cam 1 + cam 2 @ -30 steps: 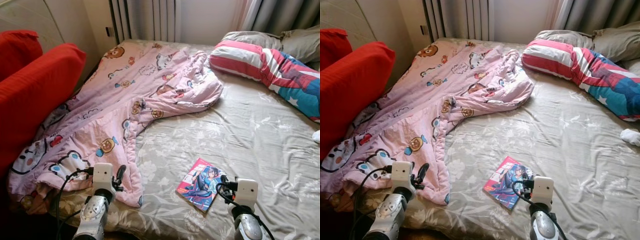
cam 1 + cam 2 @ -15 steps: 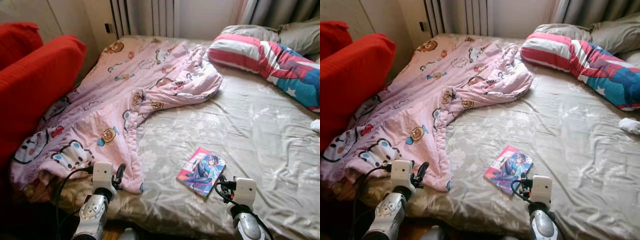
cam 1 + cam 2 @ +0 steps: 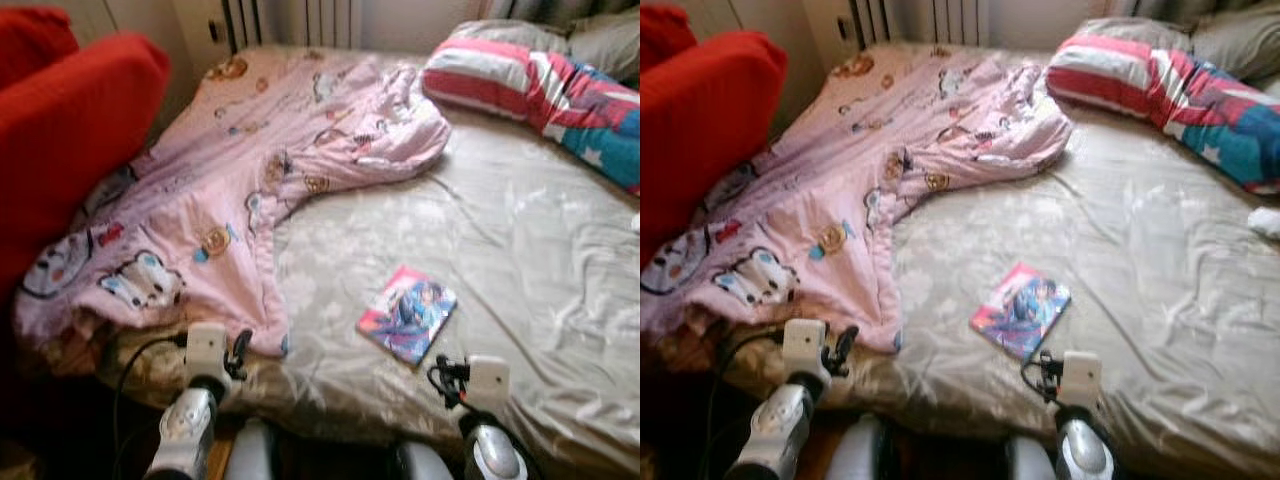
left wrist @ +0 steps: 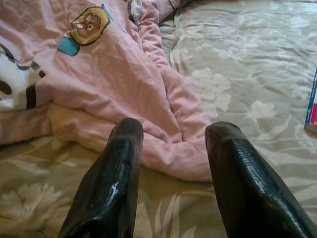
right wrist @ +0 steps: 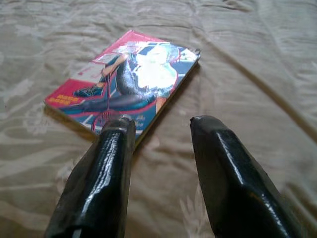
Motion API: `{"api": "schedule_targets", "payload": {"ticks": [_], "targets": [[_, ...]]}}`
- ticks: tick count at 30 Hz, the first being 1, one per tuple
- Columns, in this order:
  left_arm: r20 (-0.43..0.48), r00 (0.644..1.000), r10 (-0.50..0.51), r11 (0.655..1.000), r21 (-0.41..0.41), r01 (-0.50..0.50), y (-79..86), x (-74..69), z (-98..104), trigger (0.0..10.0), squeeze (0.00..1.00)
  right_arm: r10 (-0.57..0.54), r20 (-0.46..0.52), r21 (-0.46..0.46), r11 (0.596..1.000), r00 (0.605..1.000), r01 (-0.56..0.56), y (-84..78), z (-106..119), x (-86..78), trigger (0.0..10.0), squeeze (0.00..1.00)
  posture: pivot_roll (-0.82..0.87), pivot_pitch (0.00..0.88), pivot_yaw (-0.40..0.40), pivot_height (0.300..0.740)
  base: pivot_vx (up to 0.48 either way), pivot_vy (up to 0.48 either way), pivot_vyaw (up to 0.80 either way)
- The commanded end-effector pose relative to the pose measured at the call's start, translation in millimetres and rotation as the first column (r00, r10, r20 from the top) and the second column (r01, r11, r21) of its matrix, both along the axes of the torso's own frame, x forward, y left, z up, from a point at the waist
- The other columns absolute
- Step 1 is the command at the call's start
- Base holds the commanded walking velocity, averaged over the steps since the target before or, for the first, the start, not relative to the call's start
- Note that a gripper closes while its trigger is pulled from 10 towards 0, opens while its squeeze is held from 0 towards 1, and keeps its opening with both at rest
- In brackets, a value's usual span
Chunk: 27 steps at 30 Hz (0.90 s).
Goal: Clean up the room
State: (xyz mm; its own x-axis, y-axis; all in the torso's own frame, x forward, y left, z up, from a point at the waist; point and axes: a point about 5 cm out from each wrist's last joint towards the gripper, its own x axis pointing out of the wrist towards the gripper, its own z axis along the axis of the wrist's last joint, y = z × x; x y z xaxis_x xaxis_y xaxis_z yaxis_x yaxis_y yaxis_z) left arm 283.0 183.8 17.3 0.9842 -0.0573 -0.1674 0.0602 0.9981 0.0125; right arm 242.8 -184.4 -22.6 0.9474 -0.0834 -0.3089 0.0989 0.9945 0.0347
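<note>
A crumpled pink cartoon quilt (image 3: 230, 190) covers the left half of the bed, and its corner (image 4: 163, 144) lies just ahead of my left gripper (image 4: 171, 130). That gripper (image 3: 238, 345) is open and empty near the bed's front edge. A colourful comic book (image 3: 407, 313) lies flat on the grey flowered sheet (image 3: 520, 250). My right gripper (image 5: 158, 121) is open just short of the book (image 5: 126, 82), touching nothing. In the eye views it hangs low at the front right (image 3: 445, 372).
Two red cushions (image 3: 70, 130) stand against the bed's left side. A striped red, white and blue pillow (image 3: 520, 80) and a grey pillow (image 3: 1230, 35) lie at the head. A white sock (image 3: 1265, 220) rests at the right edge. A grey curtain hangs behind.
The whole picture has shifted and blurred: the camera has tilted down, so the bed's front edge and my legs now show. Both grippers stay open; book and quilt lie as before.
</note>
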Motion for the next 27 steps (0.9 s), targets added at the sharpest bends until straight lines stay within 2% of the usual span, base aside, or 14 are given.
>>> {"api": "schedule_targets", "payload": {"ticks": [1, 20, 24, 27], "targets": [[-0.019, 1.0, 0.01, 1.0, -0.007, -0.01, 3.0, -2.5, -2.8, 10.0, 0.0, -0.002, -0.026, 0.007, 1.0, 1.0, 0.002, 0.6, -5.6, -6.3, 10.0, 0.0, 0.09, 0.158, 0.026, 0.625, 0.0, 0.0, 0.0], [-0.011, 1.0, -0.01, 1.0, -0.008, 0.009, -0.6, 1.8, 0.5, 10.0, 0.0, 0.031, -0.031, 0.01, 0.999, 0.999, -0.031, 2.7, -5.6, -4.8, 10.0, 0.0, 0.08, 0.12, 0.03, 0.625, 0.0, 0.0, 0.0], [-0.011, 1.0, -0.014, 1.0, -0.006, 0.014, -0.9, 1.9, 0.7, 10.0, 0.0, 0.032, -0.022, 0.022, 0.999, 0.999, -0.032, 3.3, -5.0, -4.3, 10.0, 0.0, 0.08, 0.116, 0.03, 0.625, 0.246, 0.0, 0.73], [-0.011, 1.0, -0.019, 1.0, -0.005, 0.019, -1.3, 1.9, 0.6, 10.0, 0.0, 0.021, -0.029, 0.032, 0.999, 0.999, -0.02, 2.8, -5.7, -4.5, 10.0, 0.0, 0.08, 0.113, 0.03, 0.625, 0.275, 0.0, 0.0]]}}
